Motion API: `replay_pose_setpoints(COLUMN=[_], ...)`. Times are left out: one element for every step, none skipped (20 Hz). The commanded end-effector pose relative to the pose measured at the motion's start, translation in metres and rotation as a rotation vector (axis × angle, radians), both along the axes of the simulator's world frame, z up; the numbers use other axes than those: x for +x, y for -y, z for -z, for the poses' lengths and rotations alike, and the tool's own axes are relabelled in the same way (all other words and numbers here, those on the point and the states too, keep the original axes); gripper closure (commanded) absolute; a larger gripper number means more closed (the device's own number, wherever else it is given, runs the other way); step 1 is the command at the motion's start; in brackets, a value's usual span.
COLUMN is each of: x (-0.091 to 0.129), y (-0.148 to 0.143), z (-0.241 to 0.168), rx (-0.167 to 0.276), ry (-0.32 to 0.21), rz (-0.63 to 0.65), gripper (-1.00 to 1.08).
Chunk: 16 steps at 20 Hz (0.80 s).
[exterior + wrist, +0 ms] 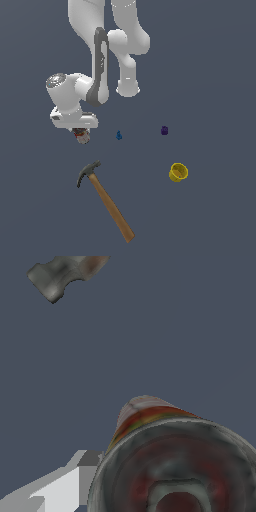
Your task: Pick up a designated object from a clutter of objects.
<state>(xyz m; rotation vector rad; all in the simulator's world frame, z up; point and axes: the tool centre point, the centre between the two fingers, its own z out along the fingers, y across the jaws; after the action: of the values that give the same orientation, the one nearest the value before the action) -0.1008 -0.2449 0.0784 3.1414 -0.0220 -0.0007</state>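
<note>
The designated object, a small can (82, 137) with a red-and-white label and dark metal ends, pokes out from under the white hand at the exterior view's left. My gripper (81, 134) is shut on the can, whose upper half is hidden by the hand. In the wrist view the can (170, 456) fills the lower right of the frame end-on, and one grey-white finger (55, 488) presses against its side. The other finger is out of frame. The rest of the clutter lies apart from the can.
The wooden-handled hammer (105, 199) lies in front of the can, and its dark head (62, 275) shows in the wrist view. A tiny blue piece (119, 135), a small purple block (164, 130) and a yellow cup (178, 172) lie toward the exterior view's right.
</note>
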Motion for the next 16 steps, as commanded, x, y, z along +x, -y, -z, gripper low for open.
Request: replay_pose_setpoints(x=[0.001,0.002,0.003,0.004,0.005,0.006,0.008,0.010,0.012,0.014,0.016,0.019,0.021,0.024,0.027,0.030], y=[-0.001,-0.002,-0.004,-0.005,-0.007,-0.010,-0.012,-0.015,-0.019,-0.022,-0.026,-0.030,-0.035,-0.039,-0.044,-0.049], z=[-0.002,-0.004,-0.006,-0.009,-0.013,-0.017,-0.021,-0.026,-0.031,-0.037,-0.044,-0.051,-0.058,-0.066,-0.074,-0.082], rx=[0.000,0.000,0.000,0.000,0.000,0.000,-0.001,-0.001,-0.001,-0.001,-0.002,-0.002,-0.002,-0.003,-0.003,-0.003], ry=[0.001,0.001,0.001,0.001,0.001,0.001,0.001,0.001,0.001,0.000,0.000,0.000,0.000,0.000,0.000,0.000], rz=[0.000,0.000,0.000,0.000,0.000,0.000,0.000,0.000,0.000,0.000,0.000,0.000,0.001,0.001,0.001,0.001], gripper=[1.08,1.08,1.08,1.08,1.08,1.08,1.08,1.08,1.08,1.08,1.08,1.08,1.08,1.08,1.08,1.08])
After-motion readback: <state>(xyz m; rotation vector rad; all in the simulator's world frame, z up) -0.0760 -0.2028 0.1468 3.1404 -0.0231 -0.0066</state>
